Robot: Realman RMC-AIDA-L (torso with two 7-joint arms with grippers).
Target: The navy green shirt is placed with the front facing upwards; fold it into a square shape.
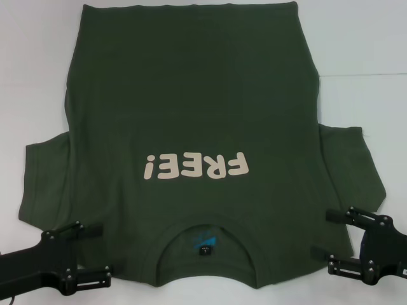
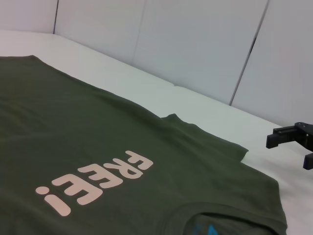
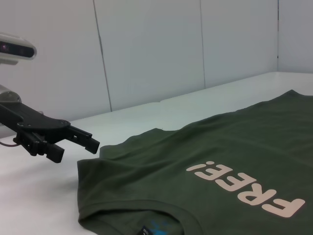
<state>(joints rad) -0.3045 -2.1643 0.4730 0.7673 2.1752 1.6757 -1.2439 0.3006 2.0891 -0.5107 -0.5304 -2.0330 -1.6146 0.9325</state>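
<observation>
The navy green shirt [image 1: 191,95] lies flat and front up on the white table, its cream "FREE!" print [image 1: 194,166] in the middle. The collar [image 1: 159,251] with its blue neck label [image 1: 205,241] is at the near edge. Both short sleeves are spread sideways. My left gripper [image 1: 105,252] stands open at the shirt's near left shoulder. My right gripper [image 1: 320,234] stands open at the near right shoulder. Neither holds any cloth. The left wrist view shows the shirt [image 2: 73,137] and the right gripper [image 2: 287,152] beyond it. The right wrist view shows the shirt [image 3: 220,147] and the left gripper [image 3: 78,150].
The white table [image 1: 362,51] extends beyond the shirt on both sides and past its far hem. White wall panels [image 2: 195,44] stand behind the table in both wrist views.
</observation>
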